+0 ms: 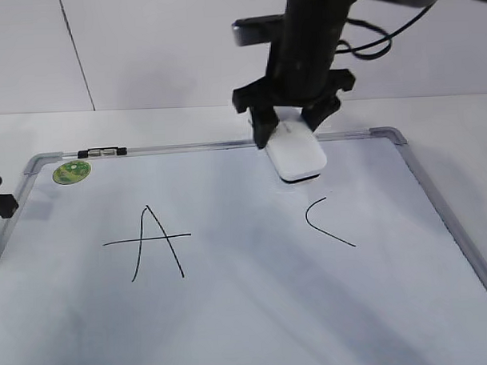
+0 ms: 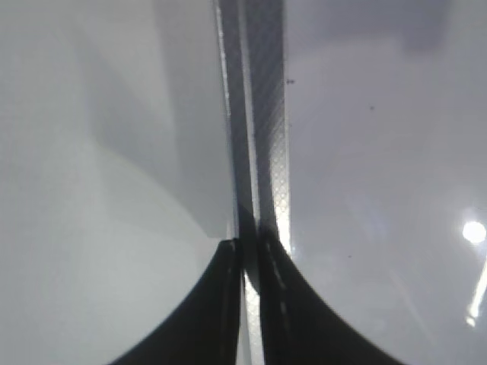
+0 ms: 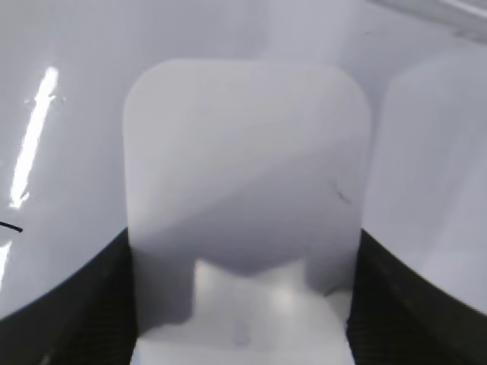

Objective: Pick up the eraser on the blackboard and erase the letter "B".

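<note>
In the exterior view, the right gripper has its fingers clenched on the eraser, which hangs tilted near the blackboard top edge at 12 o'clock, dark pad downward, probably so it can be wiped flat. Legible writing is an "A" at 9 o'clock and a "C" at 3 o'clock; between them no letter "B" shows, so it appears already wiped. A green sticker sits at 10 o'clock, its print unreadable.

In the left wrist view, the left gripper has its fingers pressed together, empty, over the board's frame.

In the right wrist view, the eraser fills the centre between both fingers.
</note>
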### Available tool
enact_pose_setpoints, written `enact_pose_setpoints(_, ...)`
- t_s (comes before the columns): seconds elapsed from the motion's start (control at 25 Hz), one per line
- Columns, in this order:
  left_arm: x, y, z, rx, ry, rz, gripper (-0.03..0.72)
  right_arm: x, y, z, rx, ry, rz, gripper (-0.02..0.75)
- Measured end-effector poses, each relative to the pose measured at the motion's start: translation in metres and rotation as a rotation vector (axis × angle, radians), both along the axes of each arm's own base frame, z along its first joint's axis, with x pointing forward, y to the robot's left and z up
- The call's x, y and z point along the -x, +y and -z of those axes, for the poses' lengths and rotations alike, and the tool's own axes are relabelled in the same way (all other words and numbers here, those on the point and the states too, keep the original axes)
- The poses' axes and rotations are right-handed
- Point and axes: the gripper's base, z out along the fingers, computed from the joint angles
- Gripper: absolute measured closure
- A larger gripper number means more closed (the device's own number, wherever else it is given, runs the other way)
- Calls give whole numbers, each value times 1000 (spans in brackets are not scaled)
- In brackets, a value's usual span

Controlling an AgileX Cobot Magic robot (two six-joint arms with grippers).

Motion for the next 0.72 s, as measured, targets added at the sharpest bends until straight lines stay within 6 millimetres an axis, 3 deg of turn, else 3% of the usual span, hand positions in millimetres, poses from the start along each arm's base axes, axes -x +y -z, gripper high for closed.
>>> enact_pose_setpoints(0.2,0,0,0,0,0,0,657,-1,-55,-27,-1,-28,109,190)
enact_pose_setpoints(0.36,0,0,0,-5,1,4,657,5,-103,-25,37,6,203,190)
enact_pose_setpoints(0.48,0,1,0,-6,-1,5,657,10,-130,-12,67,61,259,190)
enact_pose_setpoints(0.72,-7,0,-4,-9,-15,16,657,19,-144,12,100,152,284,190)
